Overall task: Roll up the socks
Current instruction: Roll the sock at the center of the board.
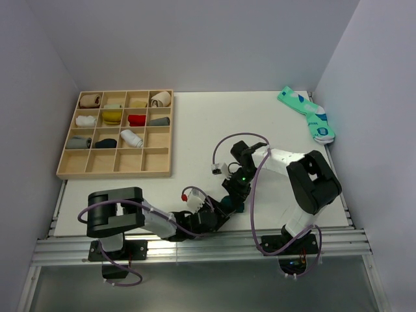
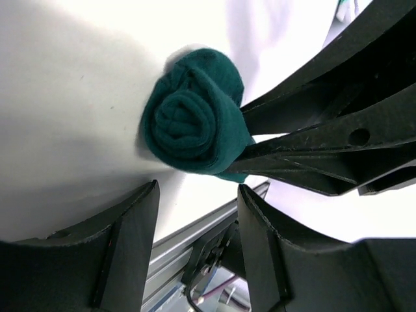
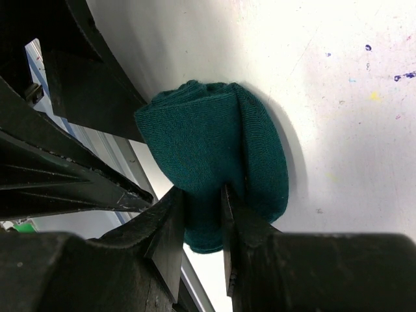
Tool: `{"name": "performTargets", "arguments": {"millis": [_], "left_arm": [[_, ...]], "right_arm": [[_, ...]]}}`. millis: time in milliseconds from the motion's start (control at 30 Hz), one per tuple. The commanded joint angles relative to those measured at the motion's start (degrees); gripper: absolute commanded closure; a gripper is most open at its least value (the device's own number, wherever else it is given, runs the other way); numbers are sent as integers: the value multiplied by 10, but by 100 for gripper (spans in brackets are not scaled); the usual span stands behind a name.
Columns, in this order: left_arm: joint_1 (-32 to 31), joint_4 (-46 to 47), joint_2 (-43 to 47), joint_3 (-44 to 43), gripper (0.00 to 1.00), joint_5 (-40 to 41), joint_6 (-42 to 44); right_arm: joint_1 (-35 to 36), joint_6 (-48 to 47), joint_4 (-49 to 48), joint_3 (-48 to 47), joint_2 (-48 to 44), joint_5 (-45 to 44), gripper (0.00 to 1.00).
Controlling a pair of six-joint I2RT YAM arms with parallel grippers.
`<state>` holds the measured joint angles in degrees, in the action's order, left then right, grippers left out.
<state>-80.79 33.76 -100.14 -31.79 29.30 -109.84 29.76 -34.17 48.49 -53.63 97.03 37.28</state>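
Observation:
The socks show as one dark green roll (image 2: 192,123) lying on the white table near its front edge (image 1: 231,205). In the right wrist view my right gripper (image 3: 203,195) is shut on a fold at the roll's lower side (image 3: 208,136), with one finger pushed into the fabric. Its fingers (image 2: 312,130) reach in from the right in the left wrist view. My left gripper (image 2: 198,188) stands open just short of the roll, with nothing between its fingers. From above, both grippers meet at the roll, the left (image 1: 218,214) and the right (image 1: 233,195).
A wooden compartment tray (image 1: 116,170) with several rolled socks sits at the back left. A mint-green pair (image 1: 309,116) lies at the back right by the wall. The aluminium rail (image 1: 195,247) runs along the near edge, close to the roll.

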Motion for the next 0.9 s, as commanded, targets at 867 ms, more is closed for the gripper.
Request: {"name": "performTargets", "arguments": {"millis": [867], "left_arm": [[-14,-279,-7,-49,42,128,-274]], "right_arm": [[4,-54,-72,23,23,-87,90]]}}
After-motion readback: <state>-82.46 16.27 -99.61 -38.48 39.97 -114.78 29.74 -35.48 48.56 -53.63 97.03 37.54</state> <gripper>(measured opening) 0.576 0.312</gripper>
